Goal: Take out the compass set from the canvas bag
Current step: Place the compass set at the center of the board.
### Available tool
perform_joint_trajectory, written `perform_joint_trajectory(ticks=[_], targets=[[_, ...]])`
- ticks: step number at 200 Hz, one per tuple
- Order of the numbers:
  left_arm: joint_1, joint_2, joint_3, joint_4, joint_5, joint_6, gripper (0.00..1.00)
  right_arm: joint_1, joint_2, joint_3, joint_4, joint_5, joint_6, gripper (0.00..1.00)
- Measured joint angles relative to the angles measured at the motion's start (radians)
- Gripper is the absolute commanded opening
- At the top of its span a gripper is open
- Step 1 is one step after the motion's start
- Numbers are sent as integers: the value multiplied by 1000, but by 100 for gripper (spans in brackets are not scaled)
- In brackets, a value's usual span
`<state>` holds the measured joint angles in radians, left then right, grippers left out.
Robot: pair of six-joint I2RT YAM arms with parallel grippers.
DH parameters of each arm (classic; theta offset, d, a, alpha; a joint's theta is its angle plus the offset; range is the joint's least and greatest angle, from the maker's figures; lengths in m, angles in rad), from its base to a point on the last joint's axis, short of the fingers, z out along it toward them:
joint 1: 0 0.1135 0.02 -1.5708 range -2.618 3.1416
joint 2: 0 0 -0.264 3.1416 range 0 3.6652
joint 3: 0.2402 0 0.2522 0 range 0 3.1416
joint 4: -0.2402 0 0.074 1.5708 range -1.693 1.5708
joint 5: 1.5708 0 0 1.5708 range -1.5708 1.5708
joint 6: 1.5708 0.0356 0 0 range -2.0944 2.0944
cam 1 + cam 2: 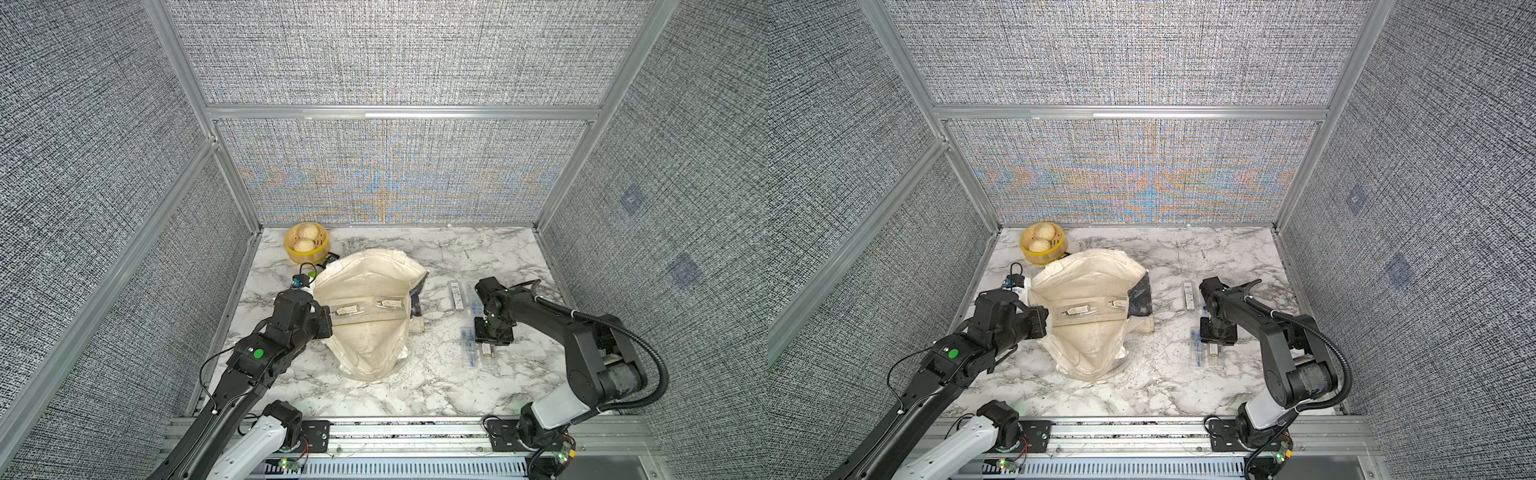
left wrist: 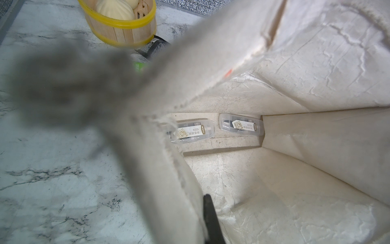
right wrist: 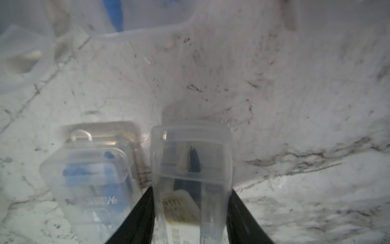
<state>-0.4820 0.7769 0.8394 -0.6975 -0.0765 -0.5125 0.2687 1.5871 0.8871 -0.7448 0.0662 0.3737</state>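
Note:
The cream canvas bag [image 1: 370, 291] [image 1: 1088, 286] lies open at mid-table. My left gripper [image 1: 330, 316] [image 2: 202, 221] is shut on its near-left rim and holds the mouth open; only one black finger [image 2: 211, 219] shows, inside the lining. On the bag's floor lie two clear compass set cases [image 2: 194, 132] [image 2: 240, 126]. To the right of the bag, my right gripper [image 1: 486, 345] [image 3: 192, 190] is shut on a third clear compass set case [image 3: 191, 160]. Both fingers press its sides, and the case rests low on the marble.
More clear cases lie round the right gripper: a blue-filled one [image 3: 90, 175] [image 1: 468, 345] right beside the held case and a labelled one [image 1: 456, 296] further back. A yellow round basket [image 1: 306, 248] with buns stands at the back left. Fabric walls enclose the marble table [image 1: 415, 390].

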Motion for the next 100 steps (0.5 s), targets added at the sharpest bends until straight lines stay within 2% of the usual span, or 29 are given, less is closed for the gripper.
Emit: perform_joint_trajectory(ticks=[54,100], targets=[[0,3,0,0,0,0,0,0,2,2,2,0,-7,59],[0,3,0,0,-2,0,0,0,-7,2,2,1,-7,58]])
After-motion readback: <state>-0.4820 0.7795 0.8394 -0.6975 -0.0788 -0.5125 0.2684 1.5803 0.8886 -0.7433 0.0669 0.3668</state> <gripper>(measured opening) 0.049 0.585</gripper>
